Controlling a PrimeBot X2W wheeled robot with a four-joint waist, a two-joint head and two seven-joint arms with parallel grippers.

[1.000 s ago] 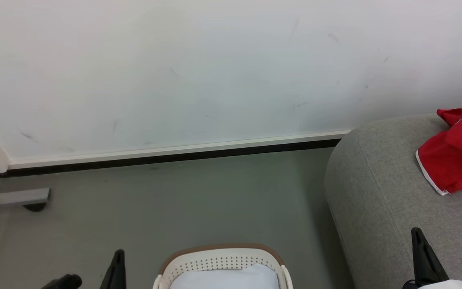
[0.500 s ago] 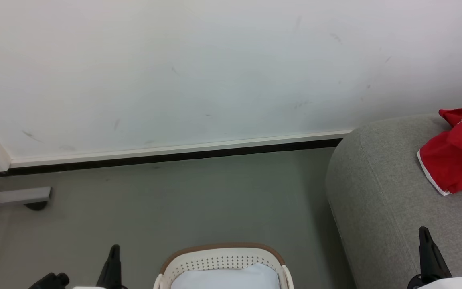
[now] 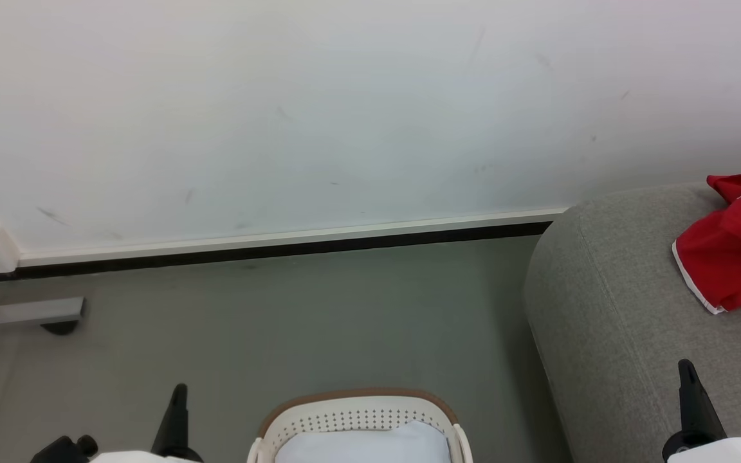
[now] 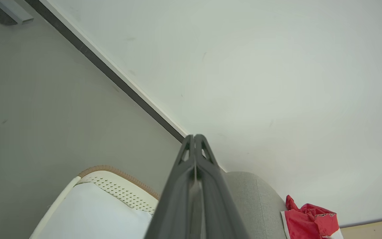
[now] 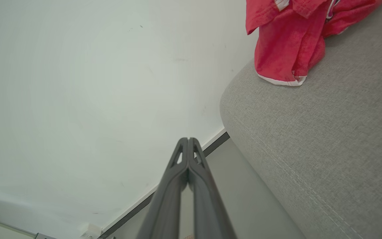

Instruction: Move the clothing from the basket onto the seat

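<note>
wall (image 3: 345,109): white, faintly scuffed | skirting (image 3: 280,244): pale strip over dark band | floor (image 3: 293,321): grey-green — perhaps vinyl

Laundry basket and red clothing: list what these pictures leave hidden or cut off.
- Laundry basket, head view: near half cut off by bottom edge; a pale covering hides its contents.
- Red clothing on the seat, head view: cut off by right edge; garment type unclear.

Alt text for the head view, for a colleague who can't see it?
Red clothing lies on the grey seat at right. The white basket stands on the floor at bottom centre, holding something pale. The left gripper and right gripper, shut, point up from the bottom corners.
</note>
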